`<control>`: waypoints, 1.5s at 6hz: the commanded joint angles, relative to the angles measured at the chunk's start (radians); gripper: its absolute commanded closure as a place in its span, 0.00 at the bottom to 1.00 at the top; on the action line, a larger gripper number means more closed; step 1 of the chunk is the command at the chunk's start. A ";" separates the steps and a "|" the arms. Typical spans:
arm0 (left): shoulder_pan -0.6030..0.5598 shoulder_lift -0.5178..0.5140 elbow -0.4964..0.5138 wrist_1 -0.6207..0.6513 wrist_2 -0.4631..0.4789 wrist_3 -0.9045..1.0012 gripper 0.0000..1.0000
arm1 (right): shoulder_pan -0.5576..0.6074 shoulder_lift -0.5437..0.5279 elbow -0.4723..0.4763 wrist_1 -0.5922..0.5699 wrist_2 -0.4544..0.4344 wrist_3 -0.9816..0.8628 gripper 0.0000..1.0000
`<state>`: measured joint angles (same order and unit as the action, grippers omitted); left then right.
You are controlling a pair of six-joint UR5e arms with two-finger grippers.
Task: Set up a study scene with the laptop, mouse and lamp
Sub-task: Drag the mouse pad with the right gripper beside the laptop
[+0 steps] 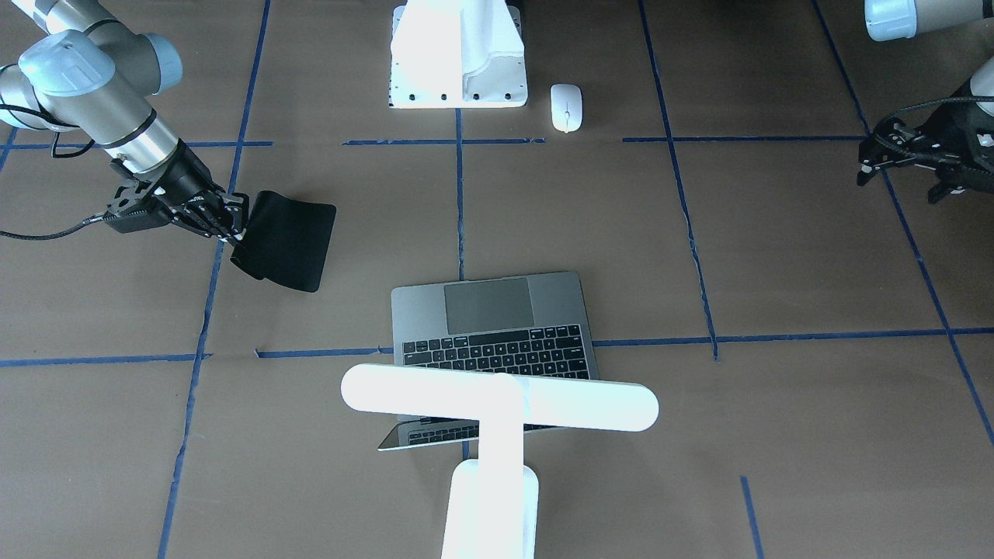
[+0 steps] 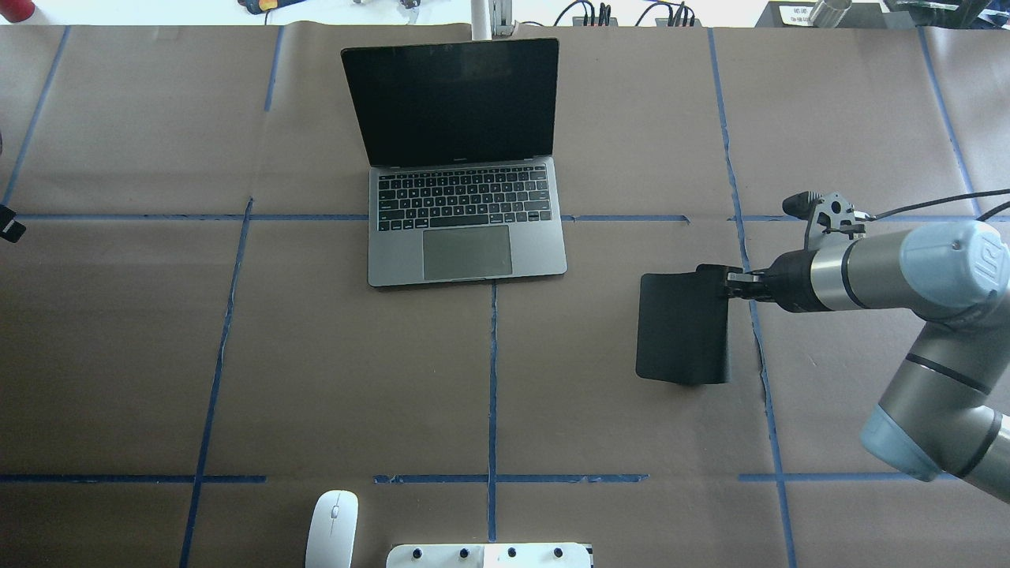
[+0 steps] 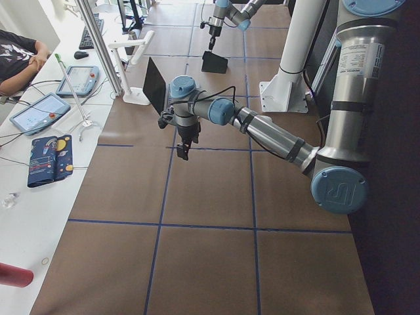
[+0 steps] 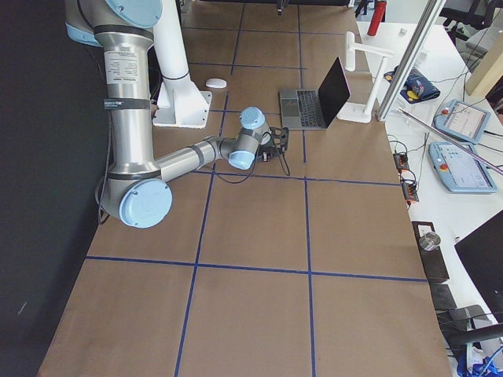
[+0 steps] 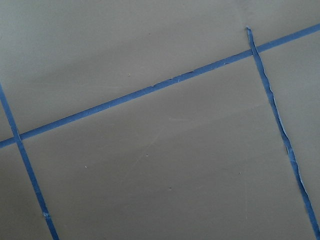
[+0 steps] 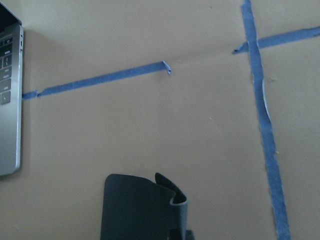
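The grey laptop (image 2: 465, 213) stands open at the table's far middle, its trackpad toward the robot; it also shows in the front view (image 1: 493, 326). The white mouse (image 2: 332, 527) lies near the robot's base, beside the pedestal, and shows in the front view (image 1: 566, 107). The white T-shaped lamp (image 1: 497, 404) stands behind the laptop's screen. My right gripper (image 2: 730, 285) is shut on the edge of a black mat (image 2: 682, 327), right of the laptop; the held edge is lifted and curled (image 6: 172, 200). My left gripper (image 1: 893, 178) hangs open and empty, far to the laptop's left.
The white boxy pedestal (image 1: 458, 54) with bolt holes stands at the robot's side of the table. Blue tape lines (image 2: 493, 379) cross the brown table. Tablets and cables lie on a white bench (image 3: 46, 111) beyond the lamp.
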<state>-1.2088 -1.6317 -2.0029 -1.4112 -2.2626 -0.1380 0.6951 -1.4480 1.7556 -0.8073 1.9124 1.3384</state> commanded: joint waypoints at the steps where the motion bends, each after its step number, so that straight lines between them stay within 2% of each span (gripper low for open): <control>1: 0.000 0.000 0.000 0.000 0.000 0.000 0.00 | 0.044 0.202 -0.162 -0.055 -0.001 0.002 1.00; 4: 0.002 0.000 -0.002 0.000 0.000 -0.002 0.00 | 0.093 0.364 -0.359 -0.052 -0.001 -0.004 1.00; 6: 0.002 -0.002 -0.002 0.000 -0.003 -0.002 0.00 | 0.104 0.391 -0.398 -0.052 0.000 -0.012 1.00; 7: 0.002 0.000 -0.002 0.000 -0.014 -0.002 0.00 | 0.103 0.393 -0.403 -0.056 -0.001 -0.016 0.77; 8: 0.002 0.000 -0.002 0.000 -0.014 -0.002 0.00 | 0.086 0.388 -0.412 -0.064 -0.022 -0.022 0.01; 9: 0.002 -0.004 -0.002 0.000 -0.014 -0.003 0.00 | 0.087 0.391 -0.406 -0.091 -0.010 -0.072 0.00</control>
<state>-1.2073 -1.6332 -2.0049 -1.4113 -2.2757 -0.1401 0.7853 -1.0583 1.3487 -0.8781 1.8992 1.3016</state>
